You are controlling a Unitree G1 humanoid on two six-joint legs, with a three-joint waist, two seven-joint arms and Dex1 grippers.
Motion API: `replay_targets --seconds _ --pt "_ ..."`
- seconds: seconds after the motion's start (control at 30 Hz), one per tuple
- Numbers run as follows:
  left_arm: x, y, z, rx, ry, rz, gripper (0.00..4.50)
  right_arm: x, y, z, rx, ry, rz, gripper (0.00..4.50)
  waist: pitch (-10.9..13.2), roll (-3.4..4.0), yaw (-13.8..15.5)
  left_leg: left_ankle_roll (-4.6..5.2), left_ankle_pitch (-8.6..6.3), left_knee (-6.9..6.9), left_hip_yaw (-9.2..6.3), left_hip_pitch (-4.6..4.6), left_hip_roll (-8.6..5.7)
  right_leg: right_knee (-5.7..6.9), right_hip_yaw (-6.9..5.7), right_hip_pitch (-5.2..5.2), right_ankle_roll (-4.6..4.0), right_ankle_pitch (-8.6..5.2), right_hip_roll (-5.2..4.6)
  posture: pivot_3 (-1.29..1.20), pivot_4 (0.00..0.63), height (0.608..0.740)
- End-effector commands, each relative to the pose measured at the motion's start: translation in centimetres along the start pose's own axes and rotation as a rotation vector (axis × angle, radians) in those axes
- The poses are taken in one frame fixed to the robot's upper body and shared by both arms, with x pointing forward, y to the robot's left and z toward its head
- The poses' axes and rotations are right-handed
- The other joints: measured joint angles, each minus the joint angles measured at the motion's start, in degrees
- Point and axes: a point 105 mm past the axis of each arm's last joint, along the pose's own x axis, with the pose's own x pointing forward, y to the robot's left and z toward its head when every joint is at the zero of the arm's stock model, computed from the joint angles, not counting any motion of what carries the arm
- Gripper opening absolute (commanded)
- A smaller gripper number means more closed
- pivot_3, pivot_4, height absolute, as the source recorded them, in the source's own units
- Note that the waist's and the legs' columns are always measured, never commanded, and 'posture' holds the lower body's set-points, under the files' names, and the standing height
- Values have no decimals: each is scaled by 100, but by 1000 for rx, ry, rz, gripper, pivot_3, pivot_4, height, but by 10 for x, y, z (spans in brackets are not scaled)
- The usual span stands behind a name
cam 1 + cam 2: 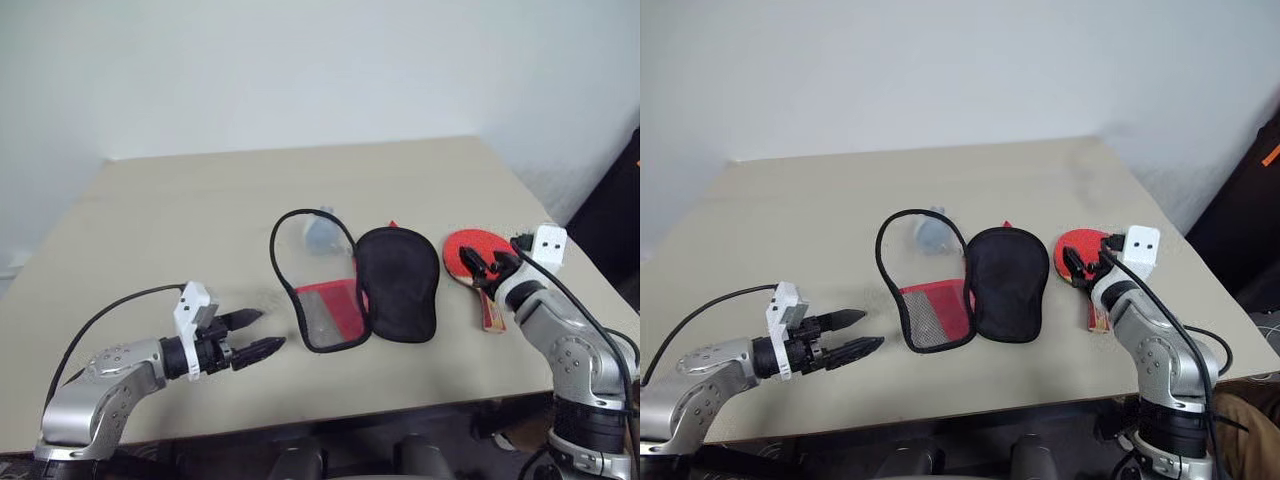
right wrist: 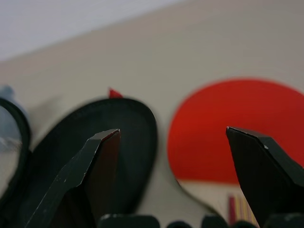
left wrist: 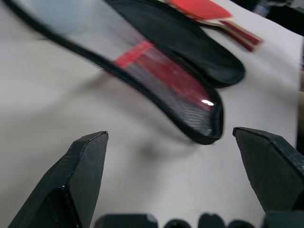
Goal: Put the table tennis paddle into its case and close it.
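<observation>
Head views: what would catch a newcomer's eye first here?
The case lies unzipped and spread flat mid-table, its black half beside the mesh-and-window half. Just to its right lies the paddle, red face up, with the open right gripper over it. The open left gripper hovers left of the case, pointing at it.

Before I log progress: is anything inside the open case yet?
No paddle inside. The case lies spread open; its black half is bare. The table tennis paddle lies on the table beside it. Behind the clear window sits a grey-blue blob; whether inside or underneath is unclear.
</observation>
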Motion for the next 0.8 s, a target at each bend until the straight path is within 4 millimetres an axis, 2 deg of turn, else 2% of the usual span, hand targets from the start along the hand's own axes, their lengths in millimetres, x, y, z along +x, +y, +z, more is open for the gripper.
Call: replay_targets --seconds 0.03,0.2,0.3,0.53,0.8 --pt "8 -8 10 67 9 -71 4500 -10 -14 2 -34 15 -93 3856 0 -2 2 1 0 0 2 0 0 0 2 -1 0 0 0 0 0 740" --pt "18 -16 12 105 52 -141 4500 -14 -32 -18 -36 102 -181 3856 0 -3 10 2 -1 2 9 0 0 -1 9 -3 0 0 0 0 0 740" --pt "24 -17 12 112 70 -170 4500 -14 -39 -24 -29 121 -217 3856 1 -3 3 4 -2 2 14 1 1 -1 13 -5 1 0 1 0 0 740" --pt "31 -20 15 115 75 -201 4500 -10 -36 -44 -71 217 -202 3856 1 -4 -3 7 -4 1 19 1 3 -2 16 -7 2 0 1 0 0 740" --pt "33 -23 13 112 86 -190 4500 -4 -39 -50 -103 253 -212 3856 -1 -15 -3 8 -4 3 22 4 4 -2 17 -4 2 0 1 0 0 740"
